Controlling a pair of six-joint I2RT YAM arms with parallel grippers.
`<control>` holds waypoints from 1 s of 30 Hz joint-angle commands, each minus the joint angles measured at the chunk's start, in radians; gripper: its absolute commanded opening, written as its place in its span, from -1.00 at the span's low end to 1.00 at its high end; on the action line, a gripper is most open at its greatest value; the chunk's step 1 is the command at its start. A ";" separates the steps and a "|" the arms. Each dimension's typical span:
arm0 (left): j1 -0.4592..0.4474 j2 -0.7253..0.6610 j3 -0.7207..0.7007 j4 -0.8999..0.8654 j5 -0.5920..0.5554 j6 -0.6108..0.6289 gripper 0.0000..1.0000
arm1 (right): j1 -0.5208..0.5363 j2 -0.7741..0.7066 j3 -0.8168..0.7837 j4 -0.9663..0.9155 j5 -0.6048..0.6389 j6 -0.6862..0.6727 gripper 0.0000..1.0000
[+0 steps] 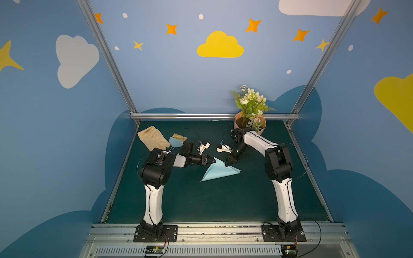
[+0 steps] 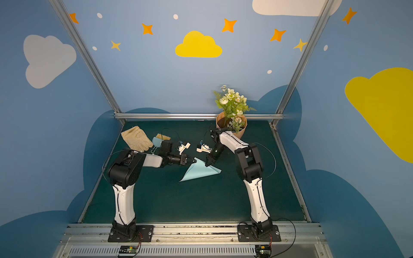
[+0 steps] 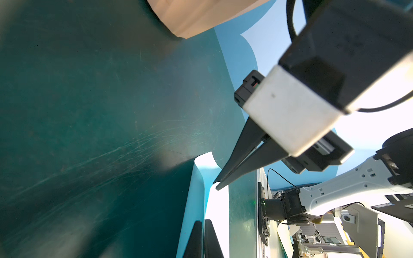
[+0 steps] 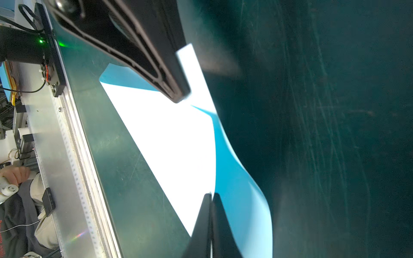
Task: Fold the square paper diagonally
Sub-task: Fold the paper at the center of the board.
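While your glove and dustpan lay at the table's ten o'clock, your left gripper was pinched shut on the paper at its eleven o'clock corner. The paper sat mid-table as a triangle, far edge lifted. Your right gripper was clamped on that edge at one o'clock, the pot beyond.

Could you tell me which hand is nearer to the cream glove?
The left. The left hand is at the corner of the square paper nearest the glove; the right hand is at the paper's edge beyond it, farther away.
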 commanded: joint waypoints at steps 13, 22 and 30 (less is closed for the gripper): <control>-0.015 0.020 0.040 -0.042 0.024 0.028 -0.76 | -0.006 0.036 0.064 -0.049 0.017 -0.013 -1.00; -0.021 0.024 0.051 -0.068 0.022 0.045 -0.69 | 0.002 0.030 0.073 -0.056 0.037 -0.023 -1.00; -0.022 0.026 0.057 -0.073 0.021 0.045 -0.64 | 0.007 0.034 0.086 -0.067 0.048 -0.026 -1.00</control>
